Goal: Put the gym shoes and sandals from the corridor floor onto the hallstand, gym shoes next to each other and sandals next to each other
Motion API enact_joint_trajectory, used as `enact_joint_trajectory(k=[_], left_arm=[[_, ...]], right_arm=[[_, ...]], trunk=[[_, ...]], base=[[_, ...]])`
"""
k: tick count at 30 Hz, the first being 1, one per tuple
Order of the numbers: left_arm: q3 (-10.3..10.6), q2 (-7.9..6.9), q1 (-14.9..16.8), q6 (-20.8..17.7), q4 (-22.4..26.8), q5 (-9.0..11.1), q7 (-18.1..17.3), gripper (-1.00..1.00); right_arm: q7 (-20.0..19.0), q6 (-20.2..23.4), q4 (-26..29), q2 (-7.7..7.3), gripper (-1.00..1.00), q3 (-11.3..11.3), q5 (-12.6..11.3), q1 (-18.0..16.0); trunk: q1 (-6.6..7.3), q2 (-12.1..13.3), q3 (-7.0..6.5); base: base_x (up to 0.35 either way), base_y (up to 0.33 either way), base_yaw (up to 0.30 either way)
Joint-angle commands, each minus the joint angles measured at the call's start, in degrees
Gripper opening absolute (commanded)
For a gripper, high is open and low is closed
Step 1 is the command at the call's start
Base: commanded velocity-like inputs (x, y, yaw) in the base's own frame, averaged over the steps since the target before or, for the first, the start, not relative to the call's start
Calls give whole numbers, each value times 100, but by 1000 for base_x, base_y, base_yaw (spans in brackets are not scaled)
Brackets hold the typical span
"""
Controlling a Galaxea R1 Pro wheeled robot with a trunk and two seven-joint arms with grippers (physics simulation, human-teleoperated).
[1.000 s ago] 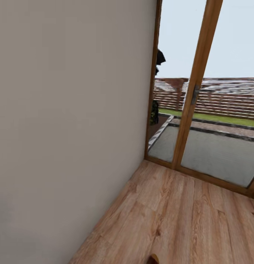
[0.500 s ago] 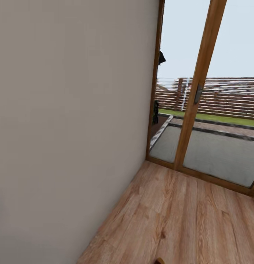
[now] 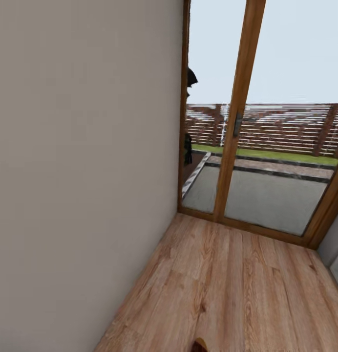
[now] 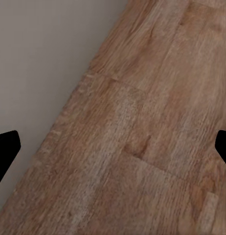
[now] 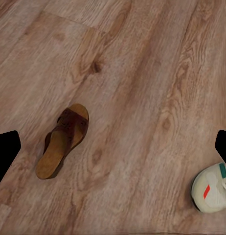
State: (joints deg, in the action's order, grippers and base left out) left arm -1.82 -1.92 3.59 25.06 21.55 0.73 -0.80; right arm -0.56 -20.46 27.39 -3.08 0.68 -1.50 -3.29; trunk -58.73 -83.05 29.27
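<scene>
Ahead of you, the head camera showed a plain wall [image 3: 81,171] on the left, a glazed door [image 3: 247,146] at the end, and bare floor [image 3: 237,283] between; a sandal tip [image 3: 200,345] poked in at the bottom edge. Your left gripper [image 4: 113,147] hung wide open over planks beside the wall. Your right gripper [image 5: 113,147], also wide and empty, looked down on one sandal [image 5: 64,141] and, well apart, one gym shoe [image 5: 212,188].
</scene>
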Motion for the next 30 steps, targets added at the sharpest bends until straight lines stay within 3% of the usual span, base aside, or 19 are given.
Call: enact_joint_trajectory(k=[1, 30], left_arm=[[-12, 0, 2, 18, -2, 6, -8, 100], [-12, -2, 2, 16, -4, 6, -8, 100]], right_arm=[[-6, -19, -6, 1, 100, 3, -16, -5], [-6, -19, -7, 1, 100, 3, -16, -3]], trunk=[[0, -3, 6], [0, -3, 6]], base=[[0, 0, -274], [0, 0, -275]])
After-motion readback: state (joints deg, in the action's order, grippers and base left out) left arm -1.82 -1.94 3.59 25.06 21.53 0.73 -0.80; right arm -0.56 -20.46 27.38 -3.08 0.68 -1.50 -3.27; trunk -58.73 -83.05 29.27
